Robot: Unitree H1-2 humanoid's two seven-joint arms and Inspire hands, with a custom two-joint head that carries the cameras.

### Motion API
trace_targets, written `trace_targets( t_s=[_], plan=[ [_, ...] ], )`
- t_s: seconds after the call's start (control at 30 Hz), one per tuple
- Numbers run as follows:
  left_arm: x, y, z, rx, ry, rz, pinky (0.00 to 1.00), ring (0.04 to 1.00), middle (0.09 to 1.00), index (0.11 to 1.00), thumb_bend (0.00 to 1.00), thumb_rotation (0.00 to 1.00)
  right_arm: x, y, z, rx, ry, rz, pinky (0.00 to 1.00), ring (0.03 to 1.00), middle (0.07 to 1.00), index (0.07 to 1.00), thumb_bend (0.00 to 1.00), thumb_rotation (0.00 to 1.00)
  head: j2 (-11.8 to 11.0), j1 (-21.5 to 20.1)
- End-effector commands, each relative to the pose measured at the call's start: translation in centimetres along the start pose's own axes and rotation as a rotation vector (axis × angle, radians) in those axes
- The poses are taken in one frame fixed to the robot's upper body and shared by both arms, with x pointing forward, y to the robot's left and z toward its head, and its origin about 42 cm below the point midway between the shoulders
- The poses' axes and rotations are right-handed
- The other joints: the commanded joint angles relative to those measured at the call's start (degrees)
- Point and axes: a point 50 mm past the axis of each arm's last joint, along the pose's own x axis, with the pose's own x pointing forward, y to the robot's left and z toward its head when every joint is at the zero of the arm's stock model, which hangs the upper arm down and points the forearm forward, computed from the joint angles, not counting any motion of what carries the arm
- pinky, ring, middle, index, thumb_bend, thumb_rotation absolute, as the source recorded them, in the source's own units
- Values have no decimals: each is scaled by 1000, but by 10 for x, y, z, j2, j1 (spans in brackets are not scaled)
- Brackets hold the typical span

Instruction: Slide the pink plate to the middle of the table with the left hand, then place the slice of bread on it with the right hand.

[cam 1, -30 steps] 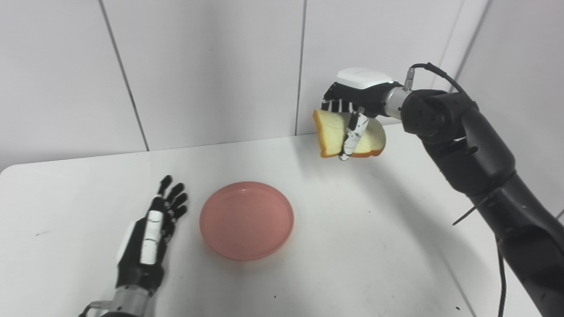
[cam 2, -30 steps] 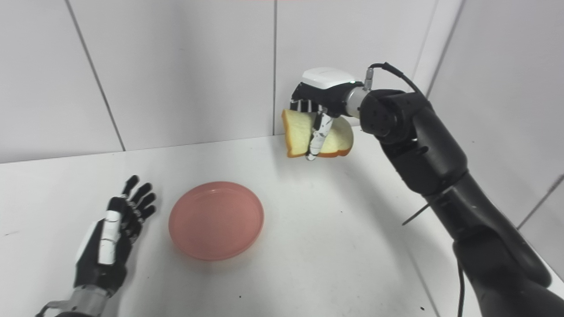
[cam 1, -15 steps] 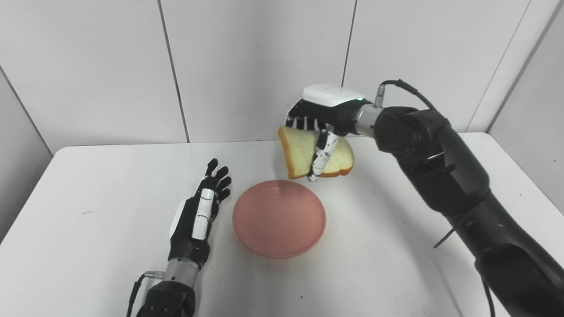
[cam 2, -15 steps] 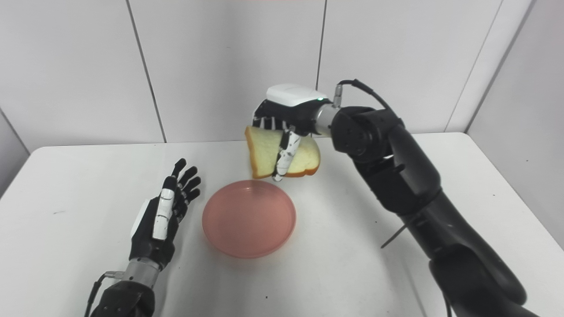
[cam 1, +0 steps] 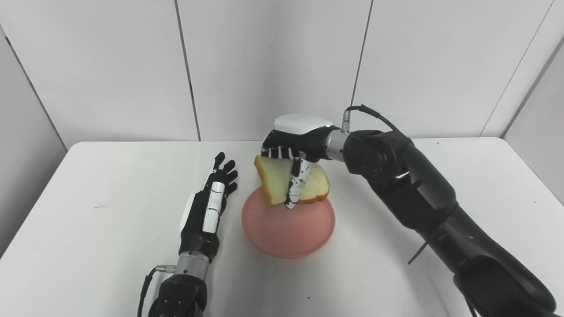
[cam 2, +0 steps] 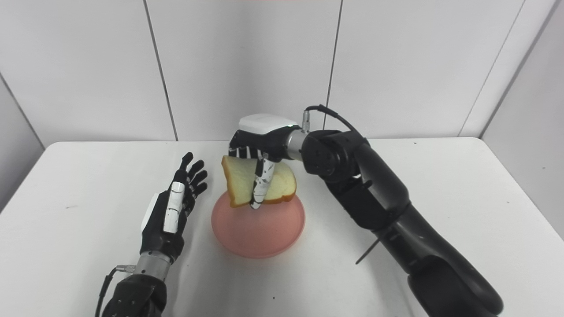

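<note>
The pink plate (cam 1: 288, 231) lies near the middle of the white table (cam 1: 88, 229). My right hand (cam 1: 293, 145) is shut on the slice of bread (cam 1: 275, 182) and holds it tilted just above the plate's far rim. In the right eye view the bread (cam 2: 240, 185) hangs over the plate (cam 2: 257, 233) the same way, under the right hand (cam 2: 260, 143). My left hand (cam 1: 209, 207) lies open and empty on the table, fingers straight, just left of the plate and apart from it; it also shows in the right eye view (cam 2: 174, 207).
White wall panels stand right behind the table's far edge. The table's left edge (cam 1: 31, 207) and right edge (cam 1: 533, 176) are in view. My right arm (cam 1: 418, 202) reaches in across the right half of the table.
The camera has swung, shifting the whole picture. My right hand has carried the bread left and down, from above the far right of the table to over the plate. The left hand has stayed put.
</note>
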Motion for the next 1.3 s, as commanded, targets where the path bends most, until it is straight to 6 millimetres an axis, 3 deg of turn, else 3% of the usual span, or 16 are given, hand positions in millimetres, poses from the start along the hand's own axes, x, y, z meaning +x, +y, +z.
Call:
trace_targets(
  t_s=[0.0,0.07,0.13,0.23,0.33,0.63,0.7,0.77,0.97,1.27],
  plan=[
    [9,-3,23,16,-88,-7,924,938,956,968,773,991,0,-12,6,-68,-35,-46,393,382,507,539,511,0,2,0],
    [9,-2,23,16,-93,-8,927,940,958,970,772,991,2,-8,5,-97,-29,-34,457,403,512,514,515,0,3,0],
    [9,-1,23,13,-96,-7,930,945,961,971,773,987,6,-3,3,-111,-25,-17,607,464,527,463,516,0,3,-1],
    [11,0,23,10,-99,-6,931,943,958,970,765,984,9,2,-1,-96,-22,1,446,415,517,486,517,0,4,-1],
    [11,0,24,8,-102,-7,935,941,956,970,765,982,9,8,-5,-71,-12,5,408,403,509,496,517,0,6,0],
    [11,-2,24,8,-97,0,929,934,953,966,766,991,12,20,-12,-79,8,28,423,409,525,485,516,0,3,2],
    [11,-1,24,3,-97,-5,933,937,954,967,771,986,14,22,-14,-88,15,31,442,418,527,476,517,0,3,2],
    [11,-1,24,1,-99,-10,943,944,960,973,768,984,17,25,-16,-97,17,28,532,447,528,460,517,0,3,3],
    [10,-2,25,3,-99,-5,935,941,957,970,763,981,25,34,-18,-72,-11,15,444,423,518,477,518,0,4,6],
    [10,-2,27,3,-101,-6,934,940,956,969,772,982,31,38,-14,-49,-26,-15,481,430,517,495,518,0,9,7]
  ],
)
